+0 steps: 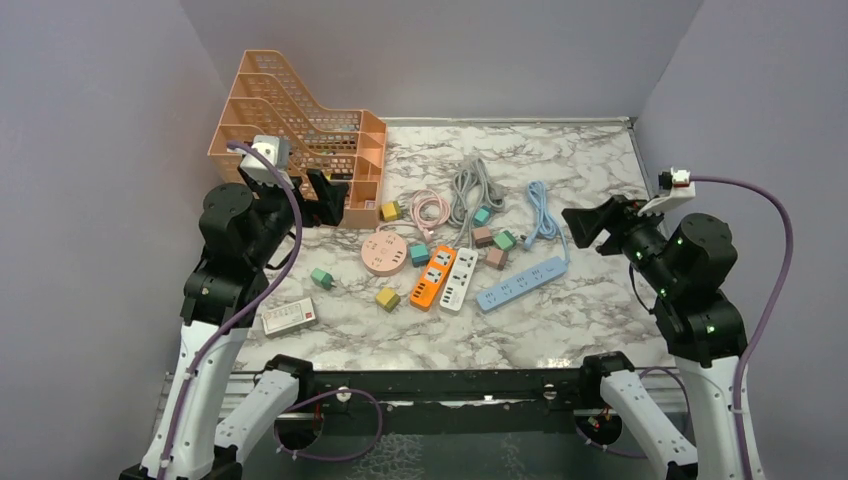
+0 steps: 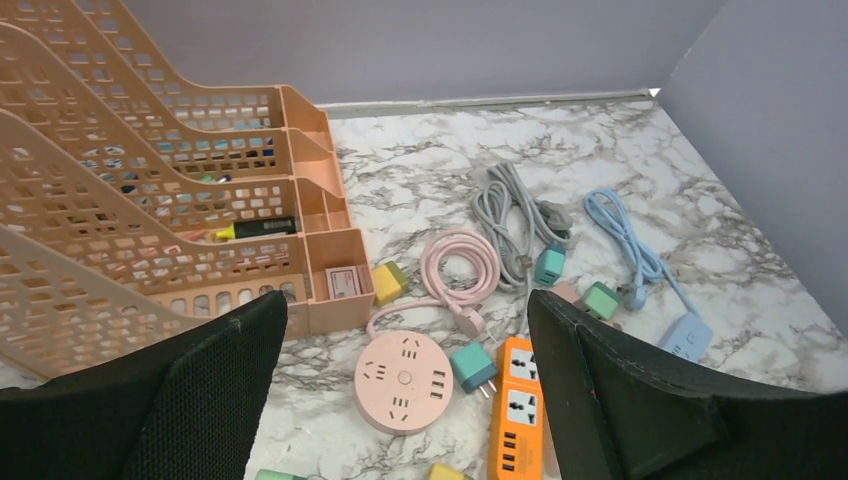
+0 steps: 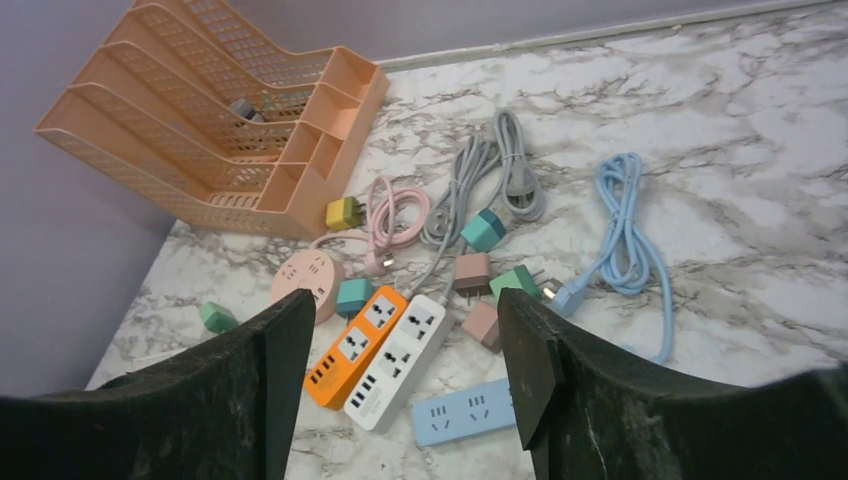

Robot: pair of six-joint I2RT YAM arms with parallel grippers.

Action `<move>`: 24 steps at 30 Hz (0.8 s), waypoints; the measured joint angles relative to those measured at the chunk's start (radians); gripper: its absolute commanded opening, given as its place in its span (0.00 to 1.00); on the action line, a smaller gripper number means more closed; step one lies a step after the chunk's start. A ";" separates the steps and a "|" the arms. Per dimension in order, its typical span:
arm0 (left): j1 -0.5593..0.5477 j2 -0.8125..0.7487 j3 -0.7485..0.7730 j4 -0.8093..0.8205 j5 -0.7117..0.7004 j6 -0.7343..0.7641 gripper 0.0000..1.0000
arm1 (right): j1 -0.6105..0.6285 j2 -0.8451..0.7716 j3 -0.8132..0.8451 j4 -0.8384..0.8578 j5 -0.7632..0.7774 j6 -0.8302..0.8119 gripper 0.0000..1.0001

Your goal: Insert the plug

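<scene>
Soft, even light fills all three views, fairly bright, and the marble table (image 1: 580,310) shows no hard glare. Shadows are short, faint and blurred, lying close beside the power strips (image 1: 458,280) and the peach file rack (image 1: 300,130), so the light falls from above. The near edge of the top view, around the arm bases, is dark. In both wrist views the black fingers (image 2: 215,400) (image 3: 230,400) are dim and soft-edged, while the table beyond stays sharp. The purple walls (image 1: 90,150) look flat and slightly grainy
</scene>
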 measured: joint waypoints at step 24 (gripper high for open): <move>0.069 0.013 -0.227 0.207 0.380 -0.197 0.99 | -0.018 0.188 -0.177 0.180 -0.282 0.112 0.72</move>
